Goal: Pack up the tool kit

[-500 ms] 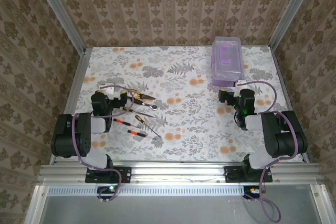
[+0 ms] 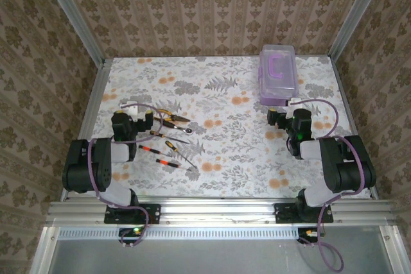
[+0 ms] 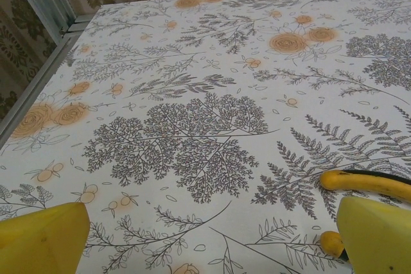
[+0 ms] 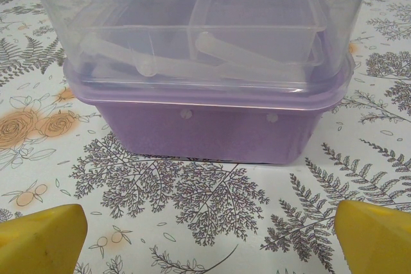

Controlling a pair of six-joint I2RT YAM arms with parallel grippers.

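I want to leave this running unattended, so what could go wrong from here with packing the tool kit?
The clear lid is shut on the purple box. Prying it with the open right pincer may just push the whole box away.
The pliers, wrench and screwdrivers lie close together by the open left pincer. Grabbing one may drag or scatter its neighbours.
They lie on the left and the box is far right, so it is a long carry with chances to drop one.
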